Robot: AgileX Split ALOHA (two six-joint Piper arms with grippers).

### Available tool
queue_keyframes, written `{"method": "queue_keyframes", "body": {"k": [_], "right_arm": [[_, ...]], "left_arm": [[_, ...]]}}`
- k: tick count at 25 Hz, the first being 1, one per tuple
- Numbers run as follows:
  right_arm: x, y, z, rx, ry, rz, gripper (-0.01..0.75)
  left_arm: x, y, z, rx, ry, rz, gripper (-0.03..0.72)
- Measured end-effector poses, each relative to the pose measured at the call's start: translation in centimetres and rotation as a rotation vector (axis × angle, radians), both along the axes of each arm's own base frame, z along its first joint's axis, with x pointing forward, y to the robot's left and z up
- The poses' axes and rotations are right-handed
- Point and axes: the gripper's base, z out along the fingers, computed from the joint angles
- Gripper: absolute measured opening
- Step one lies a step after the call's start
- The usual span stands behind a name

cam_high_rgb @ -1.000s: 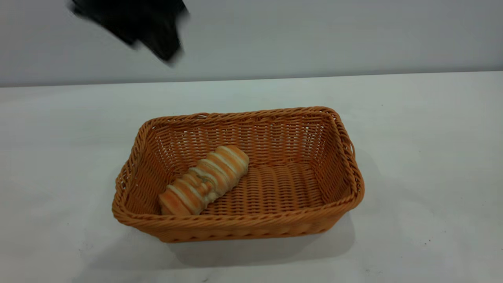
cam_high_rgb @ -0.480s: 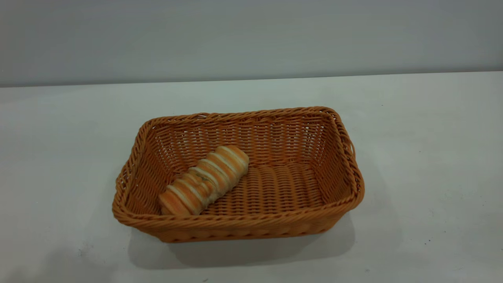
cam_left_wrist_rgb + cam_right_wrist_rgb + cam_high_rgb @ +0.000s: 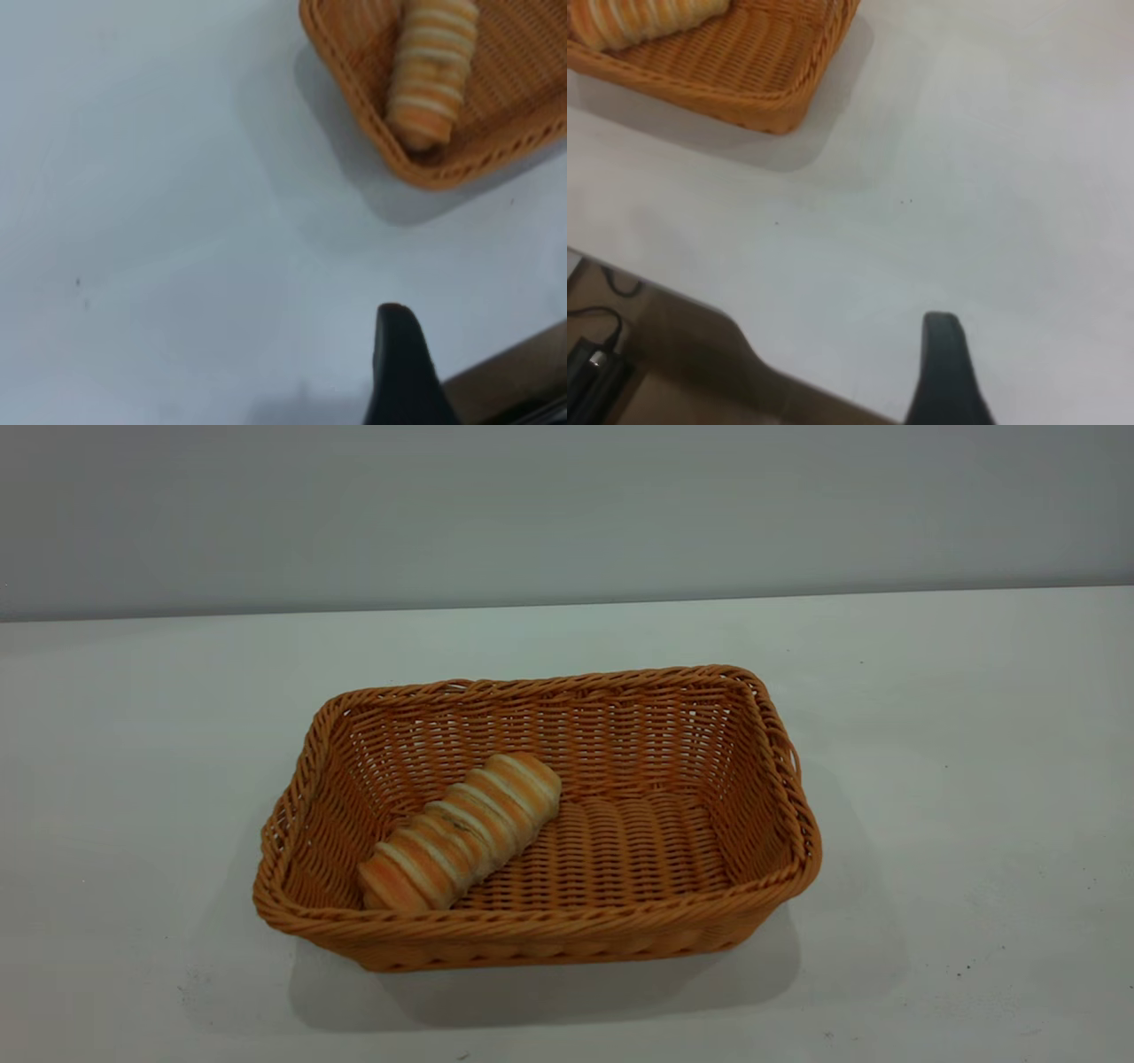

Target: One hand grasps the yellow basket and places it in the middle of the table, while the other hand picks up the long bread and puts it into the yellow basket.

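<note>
1. The white worktop (image 3: 974,735) fills most of the exterior view. It is matte, dotted with faint dark specks toward its near right corner, and meets a plain grey wall (image 3: 567,505) along a straight line behind.
2. The yellow basket (image 3: 549,684) stands near the middle of the worktop, flat on its base with its long sides running roughly across the view. Its braided rim is unbroken, and a soft shadow falls along its near side.
3. The long bread (image 3: 461,831) lies inside the basket on the woven floor of the left half. It is set at a slant, with one end close to the near-left corner and the other pointing toward the centre.
4. The left gripper (image 3: 399,354) shows only as one dark tip in its own wrist view, above bare worktop and well apart from the basket corner holding the bread. Whether it is open or closed cannot be told.
5. The right gripper (image 3: 943,354) likewise shows a single dark tip near the worktop's edge, well away from the basket. Its state cannot be told either.
6. A black cable (image 3: 594,354) lies on the brown floor beyond that edge.
7. A second ago a blurred dark arm crossed the upper left of the exterior view. It has since gone, while the basket and bread lie exactly as before.
</note>
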Motion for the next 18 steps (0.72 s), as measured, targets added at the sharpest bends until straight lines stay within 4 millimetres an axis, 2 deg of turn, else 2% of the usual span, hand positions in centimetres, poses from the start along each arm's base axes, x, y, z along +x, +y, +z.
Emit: {"method": "queue_keyframes", "body": {"k": [6,14,18], "right_arm": [[-0.2,-0.1,-0.1,0.003,-0.014,-0.001,0.514],[-0.2,-0.1,-0.1,0.004,-0.015,-0.001,0.514],[-0.2,-0.1,-0.1,0.004,-0.015,-0.001,0.514]], "left_arm": [[-3.3,2.1,-1.9,0.002,0.016,0.022,0.513],[-7.0,4.3,-2.1,-0.099,-0.104,0.027,0.513],[-7.9,4.5,-2.7,-0.123,-0.131,-0.009,0.513]]}}
